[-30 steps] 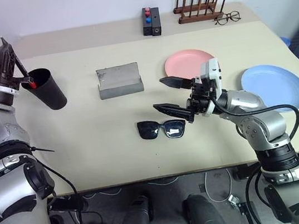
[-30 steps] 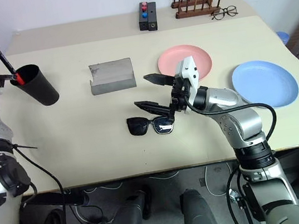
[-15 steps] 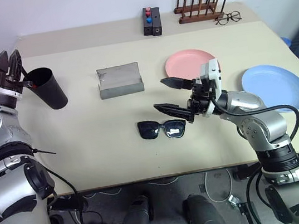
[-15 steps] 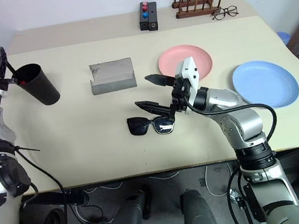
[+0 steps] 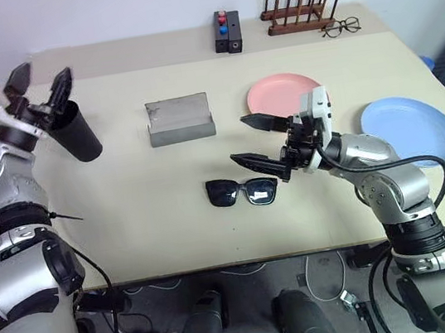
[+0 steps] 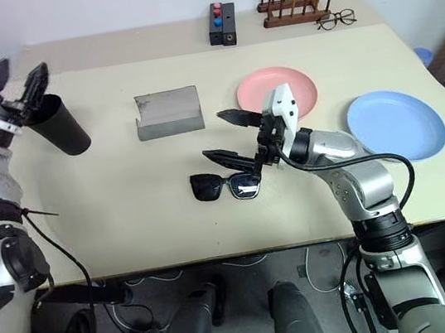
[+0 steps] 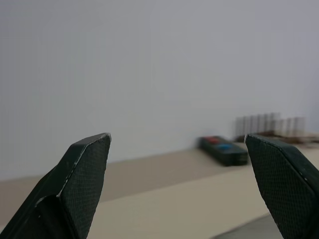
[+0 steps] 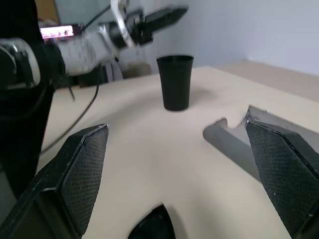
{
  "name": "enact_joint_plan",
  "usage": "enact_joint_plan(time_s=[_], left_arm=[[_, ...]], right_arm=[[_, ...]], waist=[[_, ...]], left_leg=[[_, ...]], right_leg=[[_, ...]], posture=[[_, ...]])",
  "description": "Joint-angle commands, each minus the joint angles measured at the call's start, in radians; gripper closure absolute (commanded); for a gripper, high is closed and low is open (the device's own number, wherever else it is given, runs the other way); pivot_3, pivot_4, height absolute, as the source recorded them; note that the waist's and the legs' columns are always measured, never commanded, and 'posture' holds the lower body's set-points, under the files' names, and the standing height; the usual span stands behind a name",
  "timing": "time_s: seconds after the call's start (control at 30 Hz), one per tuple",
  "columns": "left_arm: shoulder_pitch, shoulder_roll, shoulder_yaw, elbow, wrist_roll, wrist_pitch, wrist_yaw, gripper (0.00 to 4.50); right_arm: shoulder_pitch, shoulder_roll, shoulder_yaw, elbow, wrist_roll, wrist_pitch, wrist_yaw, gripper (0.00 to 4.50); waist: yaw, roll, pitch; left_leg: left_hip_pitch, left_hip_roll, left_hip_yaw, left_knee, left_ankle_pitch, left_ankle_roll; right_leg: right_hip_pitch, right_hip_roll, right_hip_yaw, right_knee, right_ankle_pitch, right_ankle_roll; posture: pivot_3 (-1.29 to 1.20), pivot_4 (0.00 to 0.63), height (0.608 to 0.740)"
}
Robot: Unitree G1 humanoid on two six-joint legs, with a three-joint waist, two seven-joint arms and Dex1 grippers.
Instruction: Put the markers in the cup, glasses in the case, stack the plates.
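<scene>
At the far left our left gripper [image 5: 40,83] stood with its fingers spread wide and empty, poised just above the rim of the cup [image 5: 77,132], which stood on the tabletop [image 5: 144,203]. We could not see any markers. Further right lay the grey case [image 5: 179,119], open, and near the front edge the sunglasses [image 5: 241,192] rested flat. Our right gripper [image 5: 257,139] hovered well above the table, beside the sunglasses, its fingers wide apart, holding nothing. Behind it sat the pink plate [image 5: 282,93], and well apart at the far right the blue plate [image 5: 410,128], the two not yet stacked.
</scene>
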Motion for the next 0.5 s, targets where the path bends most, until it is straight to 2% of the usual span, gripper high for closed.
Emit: enact_joint_plan(time_s=[0.03, 0.13, 0.23, 0.37, 0.5], left_arm=[[-0.056, -0.029, -0.122, -0.099, 0.053, 0.117, -0.075, 0.04], [-0.09, -0.065, -0.226, -0.068, 0.134, 0.134, -0.114, 0.04], [-0.146, -0.107, -0.314, 0.051, 0.235, 0.107, -0.092, 0.04], [-0.182, -0.148, -0.395, 0.175, 0.334, 0.049, -0.094, 0.04], [-0.216, -0.18, -0.406, 0.257, 0.368, 0.059, -0.096, 0.04]], right_arm=[[-0.053, -0.005, -0.067, 0.084, -0.042, -0.097, -0.023, 0.0], [-0.102, 0.029, -0.11, 0.17, -0.07, -0.169, -0.096, 0.0], [-0.085, 0.018, -0.11, 0.176, -0.087, -0.197, -0.08, 0.0], [-0.033, -0.008, -0.114, 0.148, -0.085, -0.195, -0.052, 0.0], [0.044, -0.052, -0.125, 0.094, -0.075, -0.174, -0.021, 0.0]], waist=[[0.001, 0.0, 0.0], [-0.005, 0.0, 0.0], [-0.007, 0.0, 0.0], [-0.013, 0.0, 0.0], [-0.017, 0.0, 0.0]], left_leg=[[0.0, 0.0, 0.0, 0.0, 0.0, 0.0], [0.001, 0.0, 0.0, 0.0, 0.0, 0.0], [0.0, 0.001, 0.0, -0.001, 0.0, 0.0], [0.0, 0.001, 0.001, -0.001, 0.0, 0.0], [0.0, 0.001, 0.001, -0.001, 0.0, 0.0]], right_leg=[[0.001, 0.0, 0.0, 0.0, 0.0, 0.0], [0.001, 0.001, 0.0, 0.001, 0.0, 0.0], [-0.001, 0.002, 0.001, 0.001, 0.0, 0.0], [-0.001, 0.002, 0.001, 0.001, 0.0, 0.0], [-0.001, 0.002, 0.001, 0.001, 0.0, 0.0]], posture=[[0.0, 0.15, 0.74], [0.0, 0.15, 0.74], [0.0, 0.15, 0.74], [0.0, 0.15, 0.74], [0.0, 0.15, 0.74]])
